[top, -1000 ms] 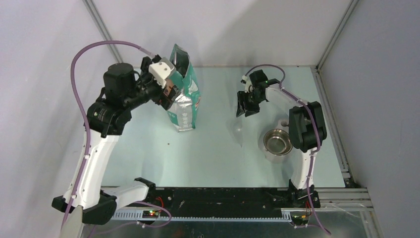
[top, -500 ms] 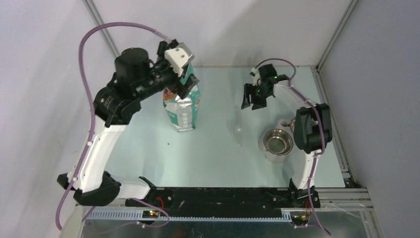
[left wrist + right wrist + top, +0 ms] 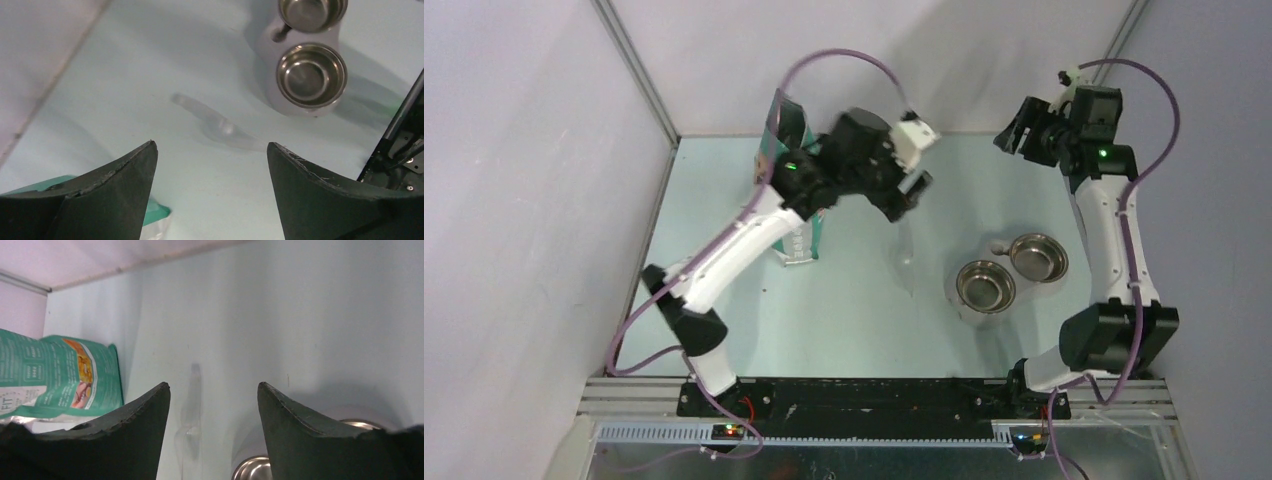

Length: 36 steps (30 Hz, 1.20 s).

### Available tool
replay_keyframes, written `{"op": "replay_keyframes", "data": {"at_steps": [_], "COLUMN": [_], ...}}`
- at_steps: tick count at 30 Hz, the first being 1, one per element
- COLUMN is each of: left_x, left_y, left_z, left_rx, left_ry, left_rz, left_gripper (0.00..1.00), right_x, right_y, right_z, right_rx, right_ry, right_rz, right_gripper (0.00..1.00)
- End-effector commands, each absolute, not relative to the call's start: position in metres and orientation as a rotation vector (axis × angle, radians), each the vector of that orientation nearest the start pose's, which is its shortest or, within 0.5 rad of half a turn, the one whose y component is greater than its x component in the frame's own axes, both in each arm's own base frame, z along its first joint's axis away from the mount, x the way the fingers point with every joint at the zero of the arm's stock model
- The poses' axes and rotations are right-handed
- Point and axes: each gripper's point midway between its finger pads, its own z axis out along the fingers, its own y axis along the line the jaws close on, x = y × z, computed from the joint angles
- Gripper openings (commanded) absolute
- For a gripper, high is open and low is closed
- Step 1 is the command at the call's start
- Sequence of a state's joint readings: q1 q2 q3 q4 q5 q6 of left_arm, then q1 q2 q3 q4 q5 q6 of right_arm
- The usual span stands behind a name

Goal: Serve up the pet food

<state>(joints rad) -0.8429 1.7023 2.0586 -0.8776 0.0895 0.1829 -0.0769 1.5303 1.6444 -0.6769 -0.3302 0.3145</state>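
Observation:
No loose pet food shows in any view. Two steel bowls (image 3: pixel 984 285) (image 3: pixel 1037 257) stand in a grey holder at the right, and both look empty. They also show in the left wrist view (image 3: pixel 311 75) (image 3: pixel 312 12). The teal bag (image 3: pixel 786 130) stands at the back left, partly behind my left arm. A clear scoop (image 3: pixel 906 255) lies on the table between the bag and the bowls. My left gripper (image 3: pixel 911 192) (image 3: pixel 211 144) is open and empty above the scoop (image 3: pixel 220 127). My right gripper (image 3: pixel 1014 135) (image 3: pixel 213 384) is open and empty, raised at the back right.
The right wrist view shows the bag (image 3: pixel 60 375), the scoop (image 3: pixel 190 415) and a bowl rim (image 3: pixel 255 470). Walls and metal rails close in the pale green table (image 3: pixel 844 320) at the left, back and right.
My left gripper has left the bag and swung right to above the scoop. My right arm has risen and drawn back to the right, uncovering the second bowl.

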Motion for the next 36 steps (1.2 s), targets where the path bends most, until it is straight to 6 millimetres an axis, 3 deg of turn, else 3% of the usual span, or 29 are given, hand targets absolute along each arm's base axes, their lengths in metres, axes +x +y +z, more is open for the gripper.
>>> {"op": "replay_keyframes", "data": {"at_steps": [1,2,3,6,10,16,21,26,30,36], "left_x": [0.305,0.31,0.32,0.329,0.322,0.31,0.305,0.292,0.285,0.285], "left_y": [-0.38,-0.387,-0.38,-0.39,-0.409,-0.422,-0.426,-0.407,-0.385,-0.361], "left_z": [0.318,0.303,0.297,0.264,0.229,0.169,0.142,0.1,0.079,0.066], "left_rx": [0.94,0.884,0.81,0.722,0.749,0.811,0.84,0.908,0.925,0.92], "left_ry": [1.939,1.976,1.992,2.066,2.148,2.276,2.321,2.389,2.428,2.457], "left_rz": [-0.281,-0.239,-0.155,-0.123,-0.183,-0.196,-0.167,-0.05,0.044,0.128], "left_gripper": [0.89,0.92,0.93,0.98,0.95,0.94,0.93,0.87,0.8,0.69], "right_x": [0.415,0.411,0.406,0.396,0.393,0.394,0.402,0.411,0.416,0.424], "right_y": [0.021,0.022,0.019,0.022,0.019,0.012,0.005,0.005,0.004,0.005], "right_z": [0.362,0.358,0.364,0.357,0.353,0.362,0.362,0.358,0.35,0.339], "right_rx": [0.27,0.309,0.324,0.346,0.374,0.404,0.455,0.484,0.499,0.491], "right_ry": [1.927,1.928,1.906,1.92,1.914,1.873,1.857,1.852,1.857,1.878], "right_rz": [0.44,0.475,0.483,0.539,0.55,0.573,0.618,0.661,0.664,0.687], "right_gripper": [0.68,0.68,0.67,0.66,0.65,0.65,0.64,0.62,0.62,0.61]}}
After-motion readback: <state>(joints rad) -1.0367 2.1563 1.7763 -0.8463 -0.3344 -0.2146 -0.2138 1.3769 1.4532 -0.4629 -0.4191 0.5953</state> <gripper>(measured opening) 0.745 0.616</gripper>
